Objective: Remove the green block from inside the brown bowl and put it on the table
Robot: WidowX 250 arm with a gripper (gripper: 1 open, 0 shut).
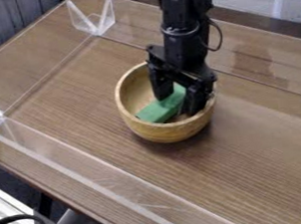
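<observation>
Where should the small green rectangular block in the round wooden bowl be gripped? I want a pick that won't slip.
Grip the small green rectangular block across its narrow width at mid-length, coming straight down from above. It lies lengthwise inside the round wooden bowl, whose thick walls block any sideways approach. The open gripper already straddles it.

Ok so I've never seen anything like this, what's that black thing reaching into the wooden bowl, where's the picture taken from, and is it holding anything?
The black thing is a single robot arm ending in a gripper, a two-fingered claw that points straight down. There is one picture, taken from above and to one side, looking down across the table, a brown wood-grain top edged with low clear walls. On it stands a round brown bowl, and a green block lies inside. The claw has reached down into the bowl with its fingers spread wide on either side of the block. The jaws are open, so nothing is gripped yet; the block still rests in the bowl.
</observation>
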